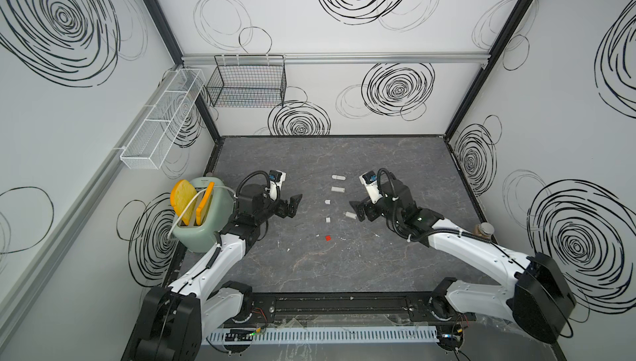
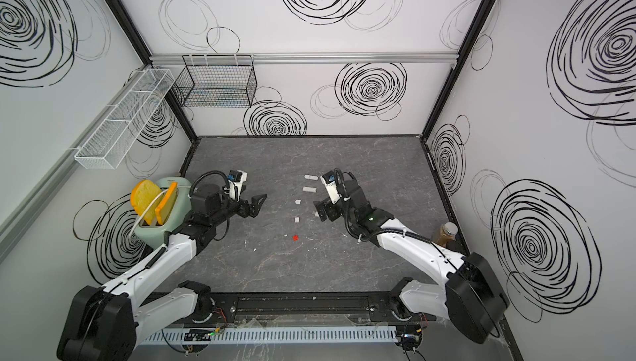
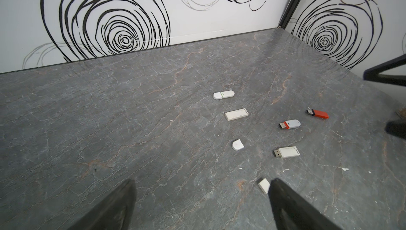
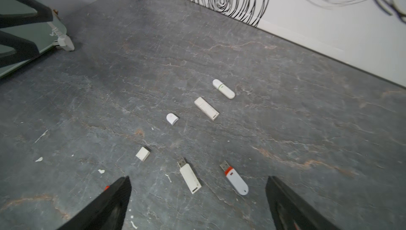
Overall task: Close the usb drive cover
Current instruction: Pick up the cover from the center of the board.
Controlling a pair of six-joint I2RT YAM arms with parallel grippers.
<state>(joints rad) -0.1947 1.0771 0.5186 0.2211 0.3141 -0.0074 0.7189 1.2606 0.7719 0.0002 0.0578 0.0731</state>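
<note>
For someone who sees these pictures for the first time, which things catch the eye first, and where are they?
The pale green toaster with two yellow toast slices stands at the left edge of the grey table, beside the left arm. Small USB drives and loose caps lie mid-table between the open left claw and right claw. Black swirl drawings cover the white walls.

Bright, even light with soft shadows
Both top views bow the frame posts (image 1: 153, 11) at the edges; wrist views look slightly soft, the tabletop (image 4: 136, 20) faintly shiny.
</note>
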